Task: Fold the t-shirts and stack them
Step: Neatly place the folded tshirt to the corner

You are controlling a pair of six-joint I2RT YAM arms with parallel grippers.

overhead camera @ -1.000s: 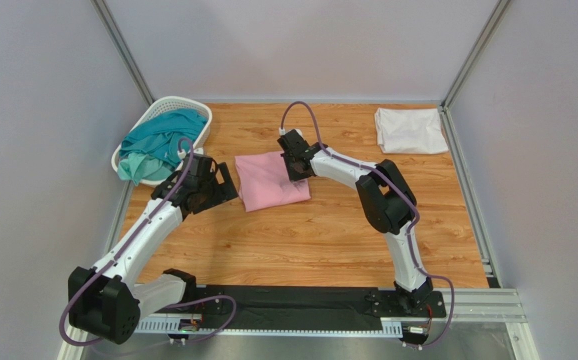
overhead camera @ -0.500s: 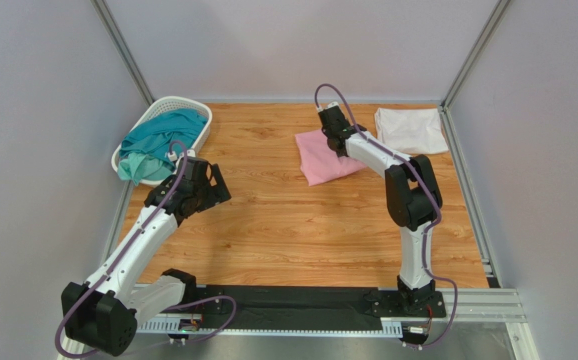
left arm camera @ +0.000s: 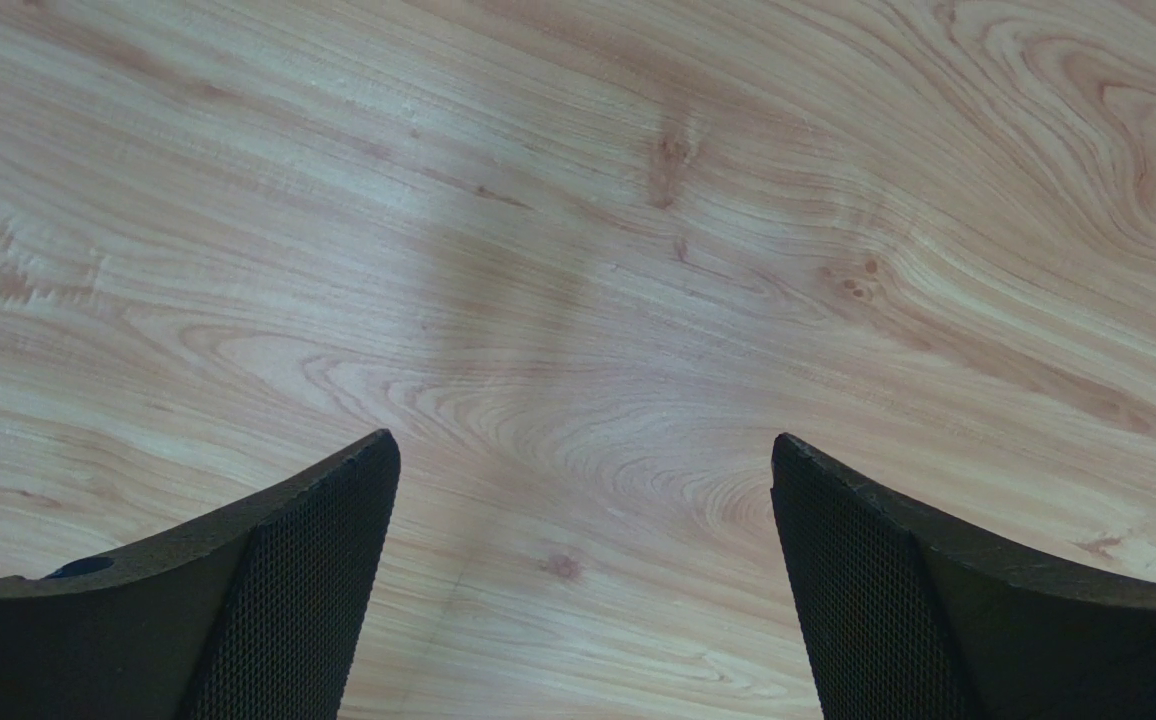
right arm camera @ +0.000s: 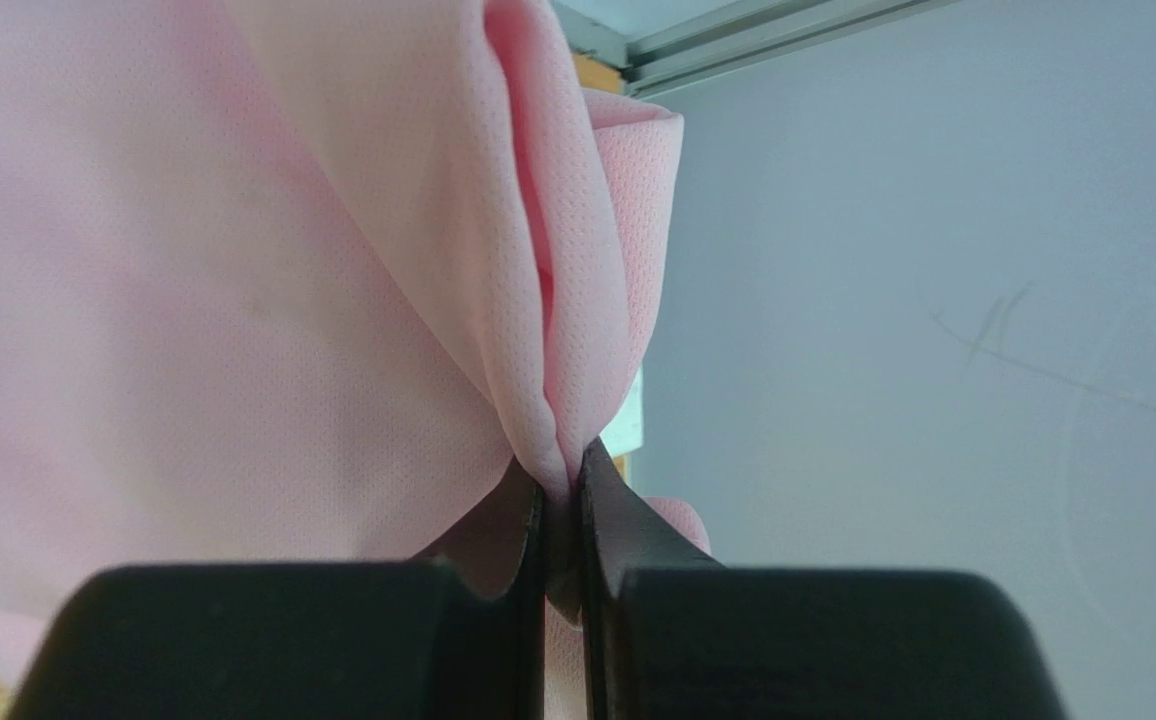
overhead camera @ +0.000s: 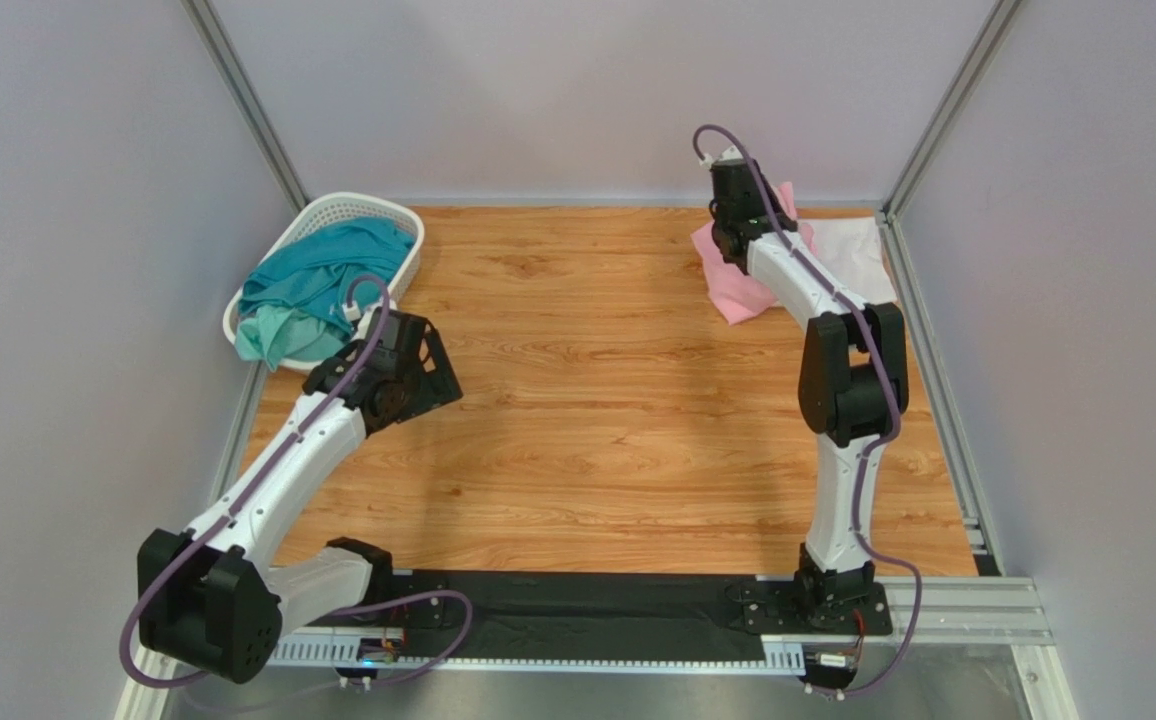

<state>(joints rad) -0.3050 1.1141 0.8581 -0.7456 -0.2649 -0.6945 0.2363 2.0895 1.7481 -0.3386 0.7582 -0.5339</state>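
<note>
My right gripper (overhead camera: 745, 230) is shut on the folded light pink t-shirt (overhead camera: 733, 279) and holds it at the far right of the table, over the left part of the folded white t-shirt (overhead camera: 858, 258). In the right wrist view the pink cloth (right arm camera: 239, 270) is pinched between my fingertips (right arm camera: 562, 477). The teal t-shirt (overhead camera: 314, 278) lies bunched in the white basket (overhead camera: 332, 212) at the far left. My left gripper (overhead camera: 422, 365) is open and empty over bare wood (left arm camera: 584, 465), right of the basket. No orange t-shirt is in view.
Grey walls and metal rails (overhead camera: 922, 315) close in the table at the back and on both sides. The wooden tabletop (overhead camera: 599, 405) lies between the two arms. The black base rail (overhead camera: 584, 608) runs along the near edge.
My right gripper has carried the pink t-shirt from the table's middle to the far right, over the white t-shirt. The left gripper has stayed near the basket, open.
</note>
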